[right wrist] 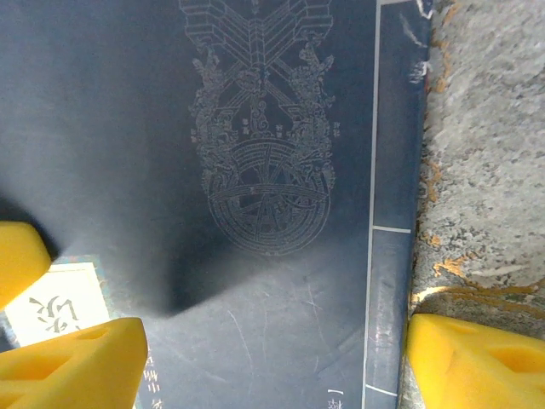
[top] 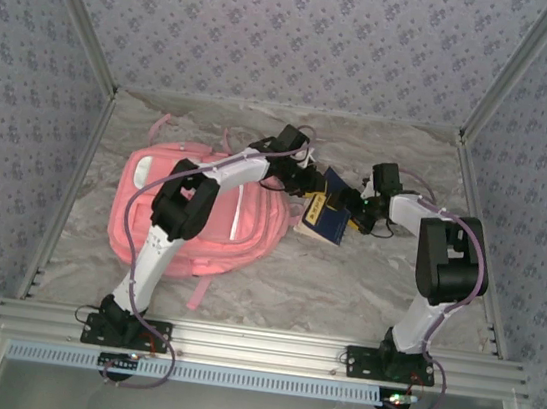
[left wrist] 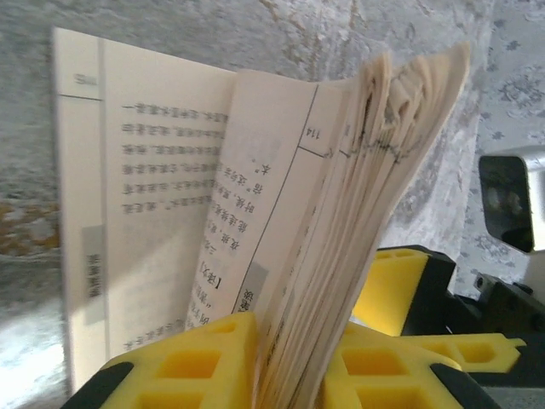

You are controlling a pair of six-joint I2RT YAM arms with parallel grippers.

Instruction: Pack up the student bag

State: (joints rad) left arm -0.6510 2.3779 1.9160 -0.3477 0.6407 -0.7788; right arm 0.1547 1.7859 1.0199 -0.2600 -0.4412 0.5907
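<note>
Left gripper (left wrist: 289, 351) is clamped on a thick sheaf of pages of an open book (top: 326, 216), the printed leaves fanning upward between its yellow fingers (left wrist: 192, 362). Its arm reaches across the upper right part of the pink bag (top: 249, 240), the largest thing on the marble-patterned table (top: 343, 289). The bag lies flat on the left half of the table. From both grippers it sits to the left, with its right edge just beside the book. One strap trails toward the back wall (top: 276, 33) and another toward the near rail (top: 255, 345).

Right gripper (right wrist: 272, 362) meets the book from the other side with its fingers (right wrist: 77, 365) spread wide. One finger is over the dark blue cover and the other lies by the book's outer edge, above bare table. Whether they press on the cover cannot be told.

Open tabletop runs near and right of the book, up to the right arm's base. A narrower strip is free between the bag and the back wall. Only a slim margin separates the bag from the left frame.
</note>
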